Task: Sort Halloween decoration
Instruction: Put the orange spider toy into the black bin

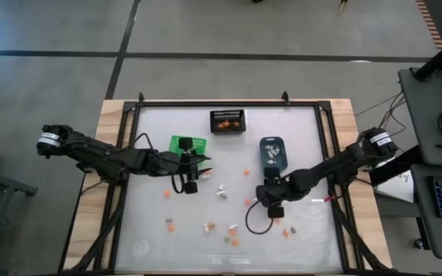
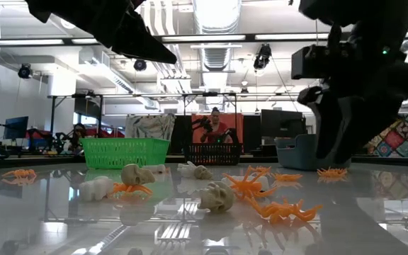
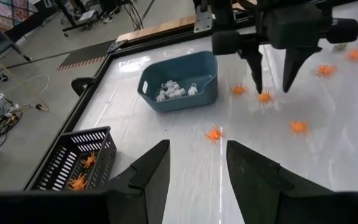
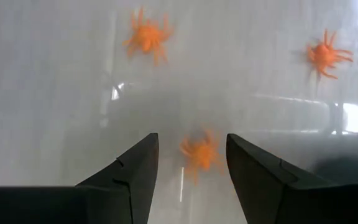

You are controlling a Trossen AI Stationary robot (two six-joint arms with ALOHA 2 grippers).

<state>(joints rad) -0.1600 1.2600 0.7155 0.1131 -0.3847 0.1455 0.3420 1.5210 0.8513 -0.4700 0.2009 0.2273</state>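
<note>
Tiny trinkets lie scattered on the white table: orange spiders [image 2: 282, 210], tan skulls [image 2: 218, 197] and white pieces [image 2: 96, 188]. My right gripper [image 4: 191, 168] is open and low over the table's right-middle [image 1: 276, 209], pointing down. Its fingers stand either side of one orange spider [image 4: 199, 152] without touching it; the left wrist view shows the same [image 3: 265, 96]. My left gripper [image 3: 196, 174] is open and empty, held above the table's middle-left [image 1: 192, 184], just in front of the green bin [image 1: 186, 144].
The black mesh bin [image 1: 227, 121] at the far edge holds orange spiders [image 3: 79, 180]. The blue-grey bin [image 3: 179, 81], right of centre, holds white pieces. More spiders [image 4: 146, 37] [image 4: 325, 55] lie near my right gripper. A loose group of trinkets [image 1: 221, 228] lies toward the near edge.
</note>
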